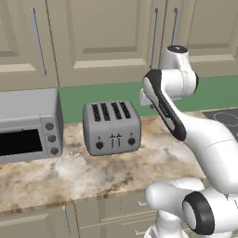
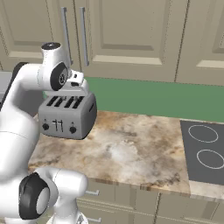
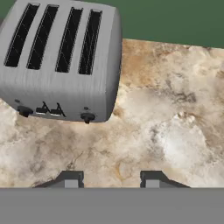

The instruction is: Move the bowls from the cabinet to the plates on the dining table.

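Note:
The beige upper cabinet (image 1: 111, 37) (image 2: 131, 30) hangs above the counter, its raised-panel doors closed, with long silver handles (image 2: 83, 35) side by side. My gripper (image 3: 109, 180) points down at the marbled counter (image 3: 166, 131), to the right of a toaster. Its two dark fingertips (image 3: 70, 179) stand apart with nothing between them, so it is open. In the right base view the hand (image 2: 78, 85) hovers just over the toaster's top, below the cabinet doors. The bowls are hidden. The plates and the dining table are out of view.
A silver four-slot toaster (image 1: 111, 126) (image 2: 66, 114) (image 3: 61, 61) stands on the counter against the green wall. A grey toaster oven (image 1: 29, 124) sits to its left and a black cooktop (image 2: 204, 151) lies at the right. Beige drawers (image 1: 116, 209) run below the counter edge.

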